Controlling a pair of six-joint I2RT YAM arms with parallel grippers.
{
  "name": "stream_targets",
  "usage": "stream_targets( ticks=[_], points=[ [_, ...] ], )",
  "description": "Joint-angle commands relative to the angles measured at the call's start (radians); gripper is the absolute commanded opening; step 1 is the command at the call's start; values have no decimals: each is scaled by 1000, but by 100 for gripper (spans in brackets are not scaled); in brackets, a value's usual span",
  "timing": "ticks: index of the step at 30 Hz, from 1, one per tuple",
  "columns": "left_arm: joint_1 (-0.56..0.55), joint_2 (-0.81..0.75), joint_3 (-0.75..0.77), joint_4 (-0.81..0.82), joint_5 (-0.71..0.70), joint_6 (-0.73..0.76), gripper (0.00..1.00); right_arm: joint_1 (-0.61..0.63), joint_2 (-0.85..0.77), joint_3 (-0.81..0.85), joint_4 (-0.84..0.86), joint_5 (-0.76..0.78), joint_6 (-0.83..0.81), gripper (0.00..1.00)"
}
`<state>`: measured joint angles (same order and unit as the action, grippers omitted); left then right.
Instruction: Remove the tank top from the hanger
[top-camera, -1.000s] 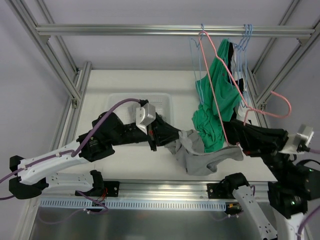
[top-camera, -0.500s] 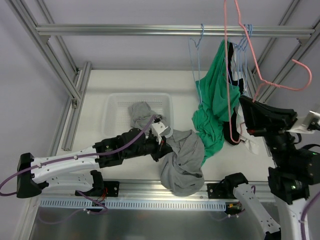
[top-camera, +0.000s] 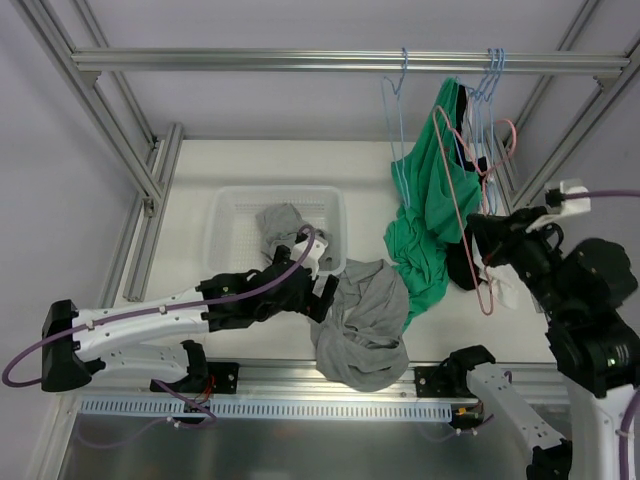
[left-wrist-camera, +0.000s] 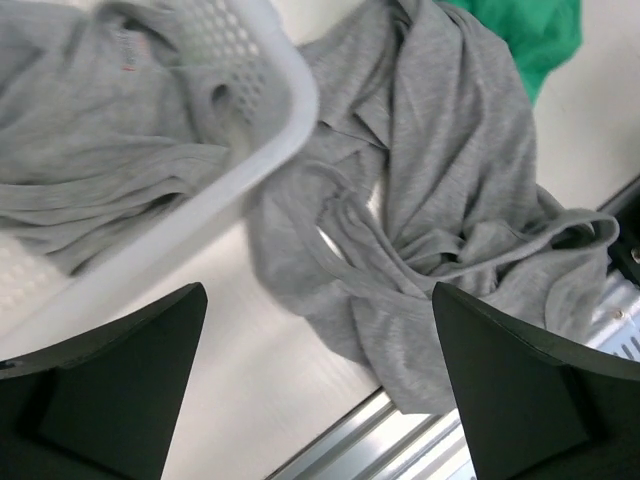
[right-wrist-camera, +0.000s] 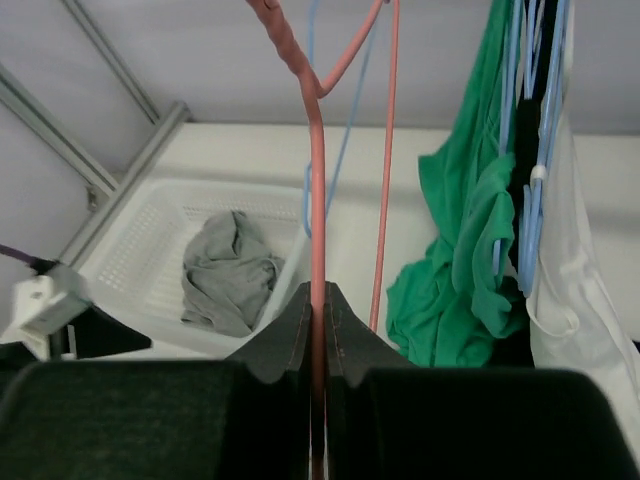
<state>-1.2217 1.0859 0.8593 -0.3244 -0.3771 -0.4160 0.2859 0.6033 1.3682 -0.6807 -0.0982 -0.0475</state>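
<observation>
Nearest us, the gray tank top (top-camera: 362, 325) lies crumpled on the table (top-camera: 190, 180) by its front edge, free of any hanger. The left gripper (left-wrist-camera: 320, 400) hovers just over its left side, its fingers spread wide and holding nothing. Just beyond we see the white basket (top-camera: 228, 212), its corner just beside the tank top, with another gray garment (top-camera: 280, 228) inside. Further right, the right gripper (right-wrist-camera: 318, 395) is clamped tight on the bare pink hanger (right-wrist-camera: 317, 200), held upright above the table. Behind it a green garment (top-camera: 432, 215) hangs from blue hangers (top-camera: 398, 150) on the top rail (top-camera: 250, 60).
</observation>
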Motion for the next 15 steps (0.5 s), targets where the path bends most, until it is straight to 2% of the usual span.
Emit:
stream_targets(
  ticks=[1, 5, 11, 15],
  points=[
    [18, -81, 99, -145, -155, -26, 99, 4, 70, 41, -40, 66, -34, 0],
    [33, -173, 144, -313, -200, 5, 99, 4, 202, 110, -34, 83, -60, 0],
    [36, -313, 150, -447, -233, 22, 99, 2, 432, 270, -3, 91, -61, 0],
    [36, -366, 142, -508, -163, 3, 99, 4, 590, 419, -2, 84, -63, 0]
  ],
)
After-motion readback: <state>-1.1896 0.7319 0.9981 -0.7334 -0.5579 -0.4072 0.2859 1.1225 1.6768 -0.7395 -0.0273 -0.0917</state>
